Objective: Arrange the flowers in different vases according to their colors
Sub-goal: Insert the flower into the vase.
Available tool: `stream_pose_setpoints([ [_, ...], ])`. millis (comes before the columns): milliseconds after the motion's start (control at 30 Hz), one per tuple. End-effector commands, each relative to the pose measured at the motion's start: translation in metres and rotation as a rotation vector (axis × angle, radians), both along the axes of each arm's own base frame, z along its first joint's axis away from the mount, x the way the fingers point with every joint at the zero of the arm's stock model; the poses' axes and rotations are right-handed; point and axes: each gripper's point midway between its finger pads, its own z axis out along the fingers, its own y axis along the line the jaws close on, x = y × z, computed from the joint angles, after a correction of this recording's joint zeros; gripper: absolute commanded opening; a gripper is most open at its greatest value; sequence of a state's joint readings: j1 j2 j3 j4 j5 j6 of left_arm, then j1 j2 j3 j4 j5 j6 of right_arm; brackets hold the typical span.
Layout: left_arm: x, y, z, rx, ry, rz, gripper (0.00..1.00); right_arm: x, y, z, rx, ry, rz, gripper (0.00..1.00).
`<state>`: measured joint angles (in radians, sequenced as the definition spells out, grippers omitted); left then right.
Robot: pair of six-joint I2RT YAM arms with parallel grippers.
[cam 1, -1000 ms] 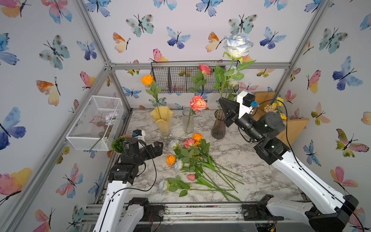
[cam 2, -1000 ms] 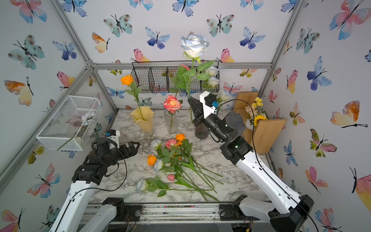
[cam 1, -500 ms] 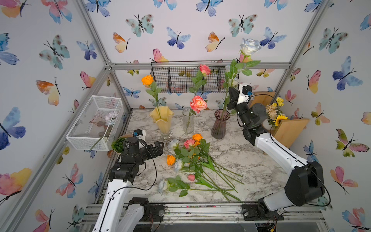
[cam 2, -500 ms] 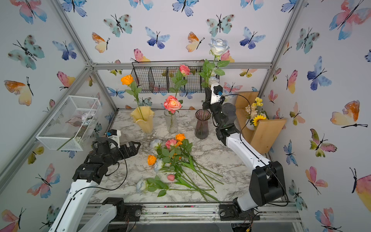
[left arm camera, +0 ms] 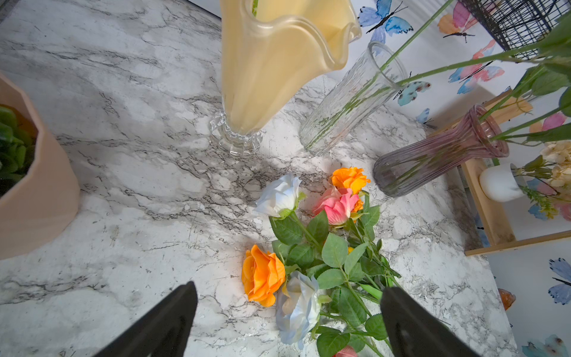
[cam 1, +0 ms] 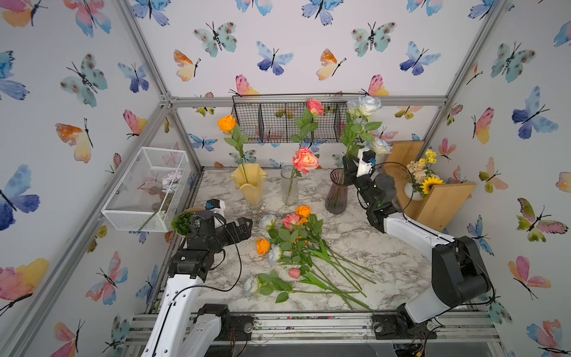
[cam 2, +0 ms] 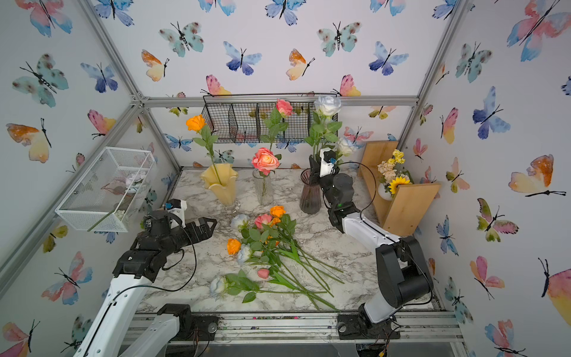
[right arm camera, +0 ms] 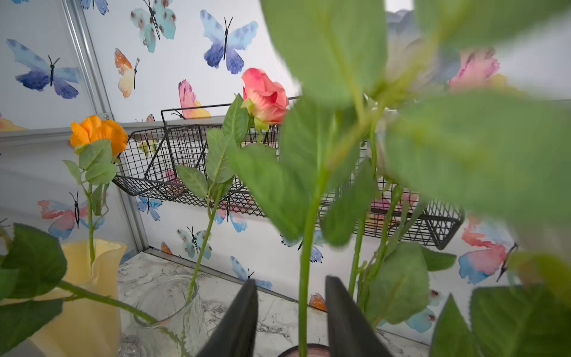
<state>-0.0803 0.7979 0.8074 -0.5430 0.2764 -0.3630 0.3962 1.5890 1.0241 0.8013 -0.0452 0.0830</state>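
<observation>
Release: your right fingers (right arm camera: pixel 241 321), clamped a moment ago, stand parted around the white rose (cam 1: pixel 364 105) stem, planted in the purple vase (cam 1: pixel 336 194) below them; loose flowers (cam 1: pixel 296 244) lie ahead of your spread left fingers (left arm camera: pixel 167 324).

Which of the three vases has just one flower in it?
The yellow ruffled vase, with one orange flower; the clear vase and the purple vase each hold more.

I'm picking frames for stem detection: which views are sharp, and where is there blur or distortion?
Right wrist view: the nearest leaves are out of focus, the pink rose behind is sharp. Left wrist view: crisp, but the wide lens makes the purple vase look tilted. Both top views: evenly lit, sharp across the marble table.
</observation>
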Motion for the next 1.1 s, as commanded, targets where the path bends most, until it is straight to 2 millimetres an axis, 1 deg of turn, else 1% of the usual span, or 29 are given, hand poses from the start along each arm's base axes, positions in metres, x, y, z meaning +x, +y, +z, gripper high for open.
stream_pose_setpoints([
  [0, -0.001, -0.003, -0.004, -0.007, 0.006, -0.024, 0.99, 0.003, -0.003, 0.012, -0.012, 0.02, -0.022, 0.64],
  [100, -0.001, -0.003, -0.003, -0.006, 0.001, -0.024, 0.99, -0.002, -0.008, 0.024, -0.017, 0.037, -0.037, 0.68],
  [200, -0.002, -0.003, -0.002, -0.007, -0.002, -0.024, 0.99, -0.012, -0.008, 0.035, -0.008, 0.089, -0.008, 0.68],
  [267, -0.002, -0.003, -0.001, -0.007, -0.004, -0.024, 0.99, -0.02, -0.005, 0.039, 0.003, 0.151, 0.025, 0.68],
  [333, -0.002, -0.004, -0.001, -0.009, -0.004, -0.027, 0.99, -0.027, -0.004, 0.041, 0.012, 0.26, 0.048, 0.69],
  [400, -0.002, -0.004, -0.001, -0.01, -0.005, -0.028, 0.99, -0.034, -0.003, 0.032, -0.007, 0.397, 0.059, 0.69],
  [467, -0.002, -0.004, 0.0, -0.01, -0.007, -0.029, 0.99, -0.043, -0.009, 0.018, -0.026, 0.546, 0.034, 0.69],
  [567, -0.003, -0.004, 0.0, -0.01, -0.009, -0.031, 0.99, -0.066, -0.019, -0.001, -0.067, 0.727, 0.007, 0.68],
  [633, -0.003, -0.004, 0.0, -0.01, -0.011, -0.032, 0.99, -0.084, -0.025, -0.006, -0.078, 0.798, 0.006, 0.67],
  [800, -0.003, -0.004, 0.002, -0.011, -0.015, -0.029, 0.99, -0.127, -0.032, -0.006, -0.076, 0.858, 0.058, 0.65],
  [867, -0.003, -0.004, 0.002, -0.012, -0.017, -0.028, 0.99, -0.142, -0.03, -0.008, -0.086, 0.88, 0.104, 0.63],
  [900, -0.003, -0.004, 0.002, -0.013, -0.015, -0.026, 0.99, -0.15, -0.027, -0.012, -0.093, 0.903, 0.132, 0.61],
  [967, -0.002, -0.003, 0.001, -0.012, -0.008, -0.02, 0.99, -0.165, -0.02, -0.025, -0.111, 0.964, 0.193, 0.57],
  [1067, -0.001, -0.003, 0.003, -0.014, 0.001, -0.013, 1.0, -0.191, 0.001, -0.053, -0.183, 1.037, 0.259, 0.54],
])
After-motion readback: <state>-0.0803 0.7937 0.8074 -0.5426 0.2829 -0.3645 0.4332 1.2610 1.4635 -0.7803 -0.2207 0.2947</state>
